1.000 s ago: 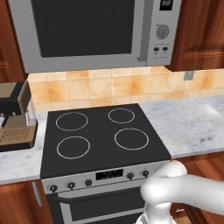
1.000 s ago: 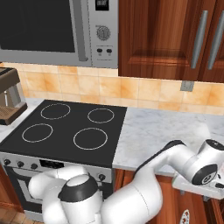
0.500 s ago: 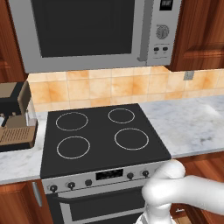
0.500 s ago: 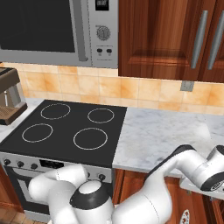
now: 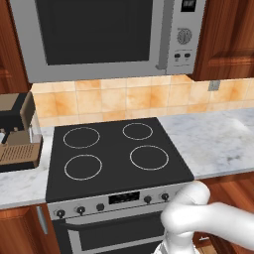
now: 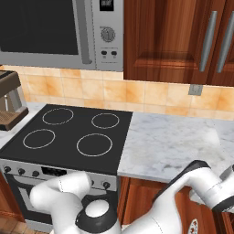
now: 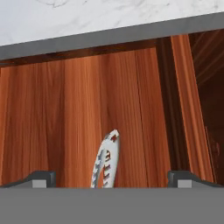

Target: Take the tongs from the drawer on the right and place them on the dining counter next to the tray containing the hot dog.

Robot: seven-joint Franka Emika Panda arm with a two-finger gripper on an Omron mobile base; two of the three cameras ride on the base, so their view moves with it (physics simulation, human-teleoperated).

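There are your tongs [image 7: 106, 162], lying on the wood floor of the open drawer [image 7: 61, 122], and what you see of them is the slotted, rounded tip poking up from the bottom edge of the hand view, with the rest of the length cut off below. That tip sits between your two fingertips [image 7: 40, 178], a touch closer to the left one, so the claw [image 7: 111, 180] is already straddling the tongs. Jaws stand wide apart, nothing between the pads yet. The long axis runs roughly up the picture with a slight lean to the right, away from the hand toward the drawer's back, so it lies across your closing line, which is what you want for pinching both arms together. The grey lip of the worktop [image 7: 109, 37] hangs above the tongs, with the marble beyond it, so the hand is above the drawer, in front of that edge. In the right base view the arm bends low, down past the counter [image 6: 169, 146] edge beside the stove [image 6: 68, 132]. My read: descend straight onto the tongs, nudge slightly left to centre, then close.
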